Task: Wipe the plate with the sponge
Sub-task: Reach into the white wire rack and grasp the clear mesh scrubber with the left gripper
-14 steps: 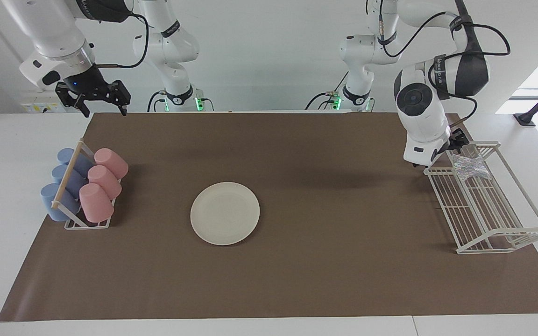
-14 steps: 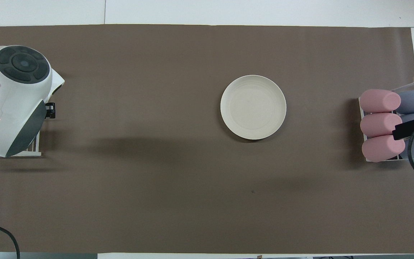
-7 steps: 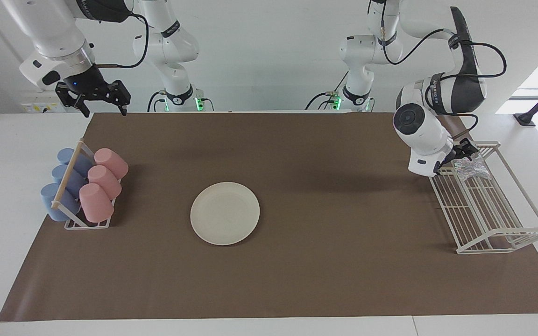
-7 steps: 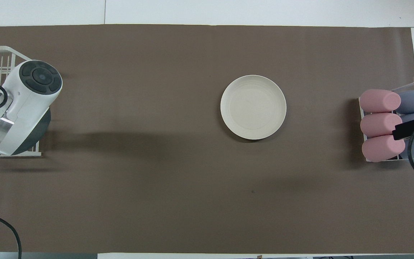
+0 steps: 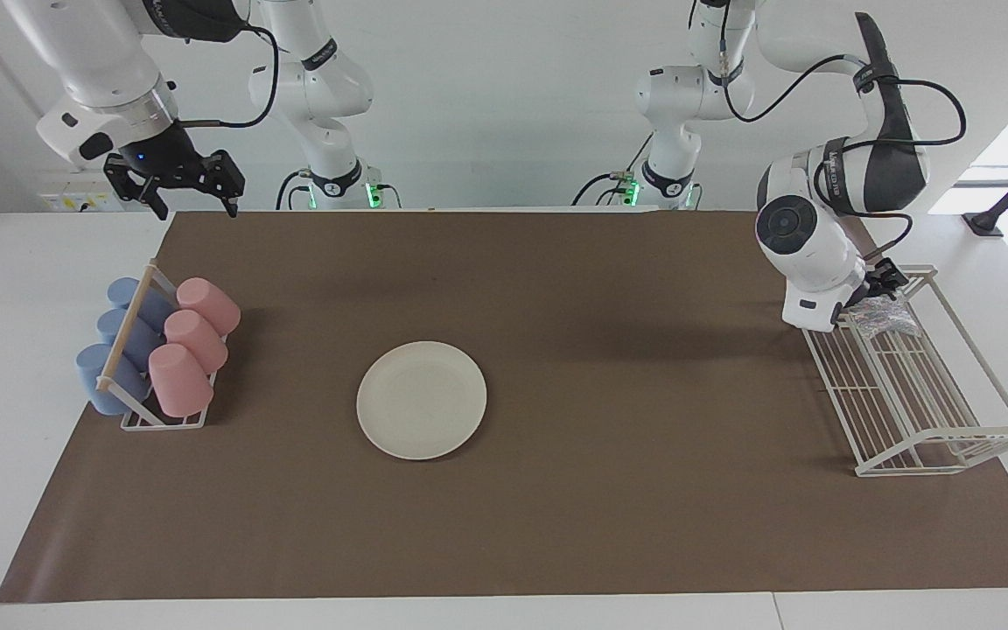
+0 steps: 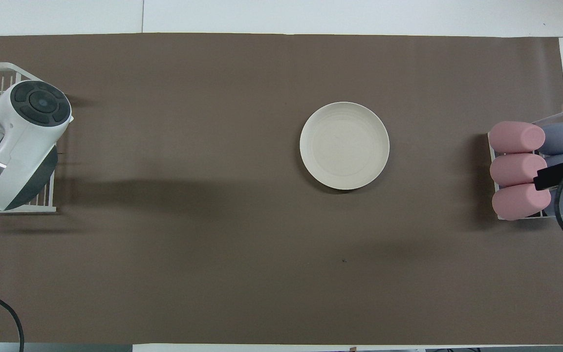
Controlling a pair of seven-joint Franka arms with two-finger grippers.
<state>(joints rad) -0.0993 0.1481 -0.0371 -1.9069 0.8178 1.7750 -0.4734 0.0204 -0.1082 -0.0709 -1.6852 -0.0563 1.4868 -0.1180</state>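
Starting at the robots' end: your right gripper (image 5: 195, 206) is hanging over the edge of the brown mat (image 5: 644, 525) at the right arm's end, jaws spread wide and holding nothing, while that arm is waiting. In the overhead view only a black tip of it is showing, cut off at the frame edge above the cups. Your left gripper (image 5: 877, 284) is hovering over the end of the white wire rack (image 5: 933, 411) nearest the robots, just above the sponge (image 5: 885, 313). The bulky white wrist is covering most of it, so you cannot tell whether the jaws are spread or pinching the sponge. The sponge is lying on that end of the rack, glittery and partly masked by the wrist. From overhead the arm is hiding it completely, along with the gripper. Moving farther out, at the right arm's end, the pink cups (image 5: 193, 346) and blue cups (image 5: 119, 341) are lying on their sides in a small cup holder (image 5: 163, 422); the blue ones are partly hidden by the pink. The plate (image 5: 422, 400) is resting bare on the mat near the middle, well apart from both grippers and from the sponge. The rack's farthest end is stopping well short of the mat's corner.
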